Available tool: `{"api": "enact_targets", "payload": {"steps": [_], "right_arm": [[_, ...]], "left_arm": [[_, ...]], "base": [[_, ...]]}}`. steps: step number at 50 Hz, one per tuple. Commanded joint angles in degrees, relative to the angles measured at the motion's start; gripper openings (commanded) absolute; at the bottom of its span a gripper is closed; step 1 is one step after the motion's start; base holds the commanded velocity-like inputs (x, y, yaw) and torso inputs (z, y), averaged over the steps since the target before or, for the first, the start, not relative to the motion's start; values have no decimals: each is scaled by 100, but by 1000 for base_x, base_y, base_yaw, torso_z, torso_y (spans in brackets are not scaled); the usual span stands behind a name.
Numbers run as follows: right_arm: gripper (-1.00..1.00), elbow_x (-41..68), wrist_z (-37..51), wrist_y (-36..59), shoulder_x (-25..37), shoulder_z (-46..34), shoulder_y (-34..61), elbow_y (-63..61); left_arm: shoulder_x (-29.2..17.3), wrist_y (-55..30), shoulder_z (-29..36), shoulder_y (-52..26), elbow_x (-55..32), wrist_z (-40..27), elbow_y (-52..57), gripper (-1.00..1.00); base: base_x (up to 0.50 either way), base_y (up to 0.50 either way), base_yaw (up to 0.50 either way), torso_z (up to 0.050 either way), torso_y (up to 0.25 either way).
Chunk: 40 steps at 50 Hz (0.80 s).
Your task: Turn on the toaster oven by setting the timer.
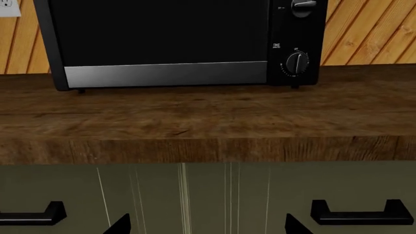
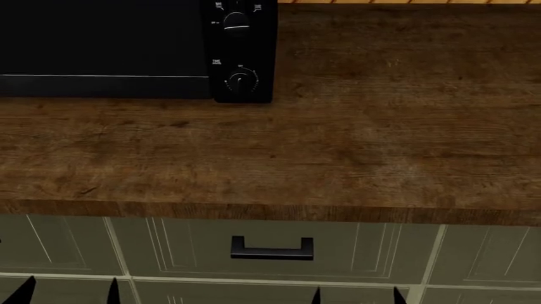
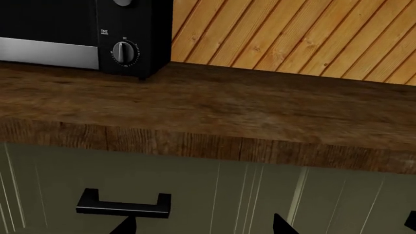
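Observation:
The black toaster oven stands at the back left of the wooden counter; it also shows in the left wrist view and the right wrist view. The timer knob, lowest in the knob column, has a white pointer and tick marks; it shows too in the left wrist view and the right wrist view. My left gripper and right gripper are both open and empty, low in front of the cabinet, well below the counter. Only their black fingertips show.
Olive cabinet drawers with black handles sit under the counter edge. A second knob sits above the timer. A slatted wooden wall backs the counter, with an outlet left of the oven.

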Motion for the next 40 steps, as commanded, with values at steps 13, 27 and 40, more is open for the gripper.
{"api": "enact_targets", "payload": {"steps": [13,27,40], "right_arm": [[100,-126,229,903,229,-288,35,-1190],[100,-156,189,1937,318,-319,693,-1978],[100,-218,307,1859,442,-409,647,-2005]], "left_arm": [[-295,-942,212,121,-145,-202,1231,100],[-550,-2778,177,-662,-272,-254,2721,100],[-597,-3070,257,-782,-336,-303,2979,100]], "base": [[0,0,0,50,5],[0,0,0,50,6],[0,410,0,50,5]]}}
